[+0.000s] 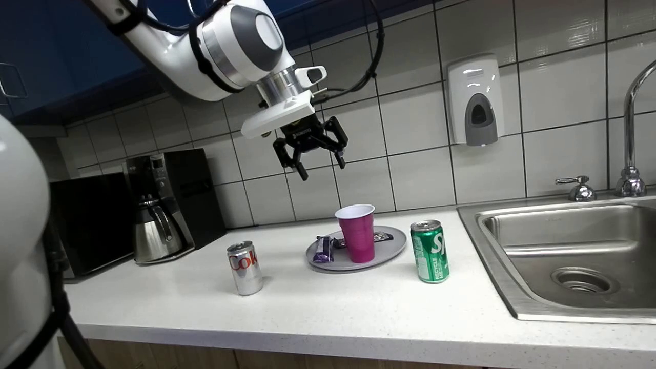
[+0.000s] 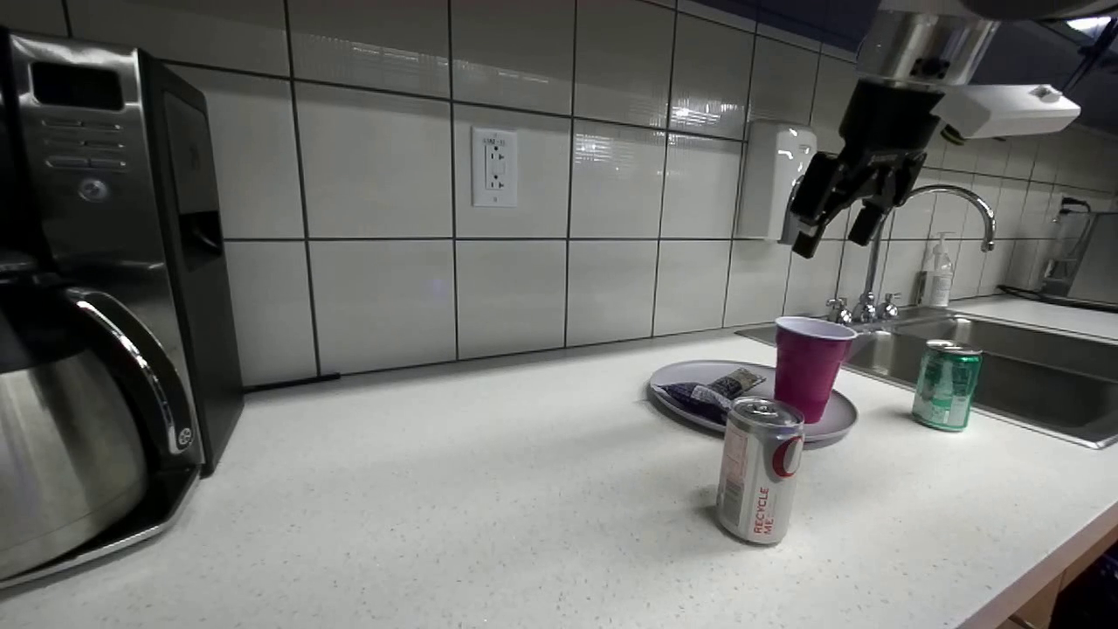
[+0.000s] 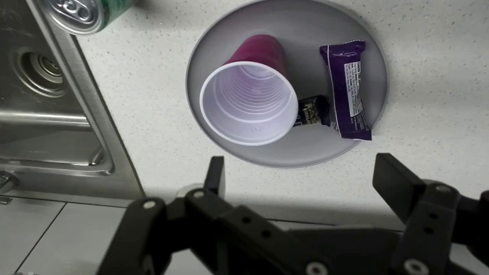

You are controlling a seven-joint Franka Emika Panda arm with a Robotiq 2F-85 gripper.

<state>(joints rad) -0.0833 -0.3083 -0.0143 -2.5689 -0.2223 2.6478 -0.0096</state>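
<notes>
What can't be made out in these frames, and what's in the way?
Dark bar: wrist view, partly hidden by the cup.
Purple bar: wrist view, its lettering is mostly too small to read.
Green can: wrist view, cut off by the top edge.
Plate: in an exterior view, near rim partly hidden by the Coke can.
Coffee maker: in an exterior view, cut off by the left edge.

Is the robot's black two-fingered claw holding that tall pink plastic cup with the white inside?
No, in an exterior view the black claw hangs open in the air, with a gap between it and the pink cup below.
</notes>
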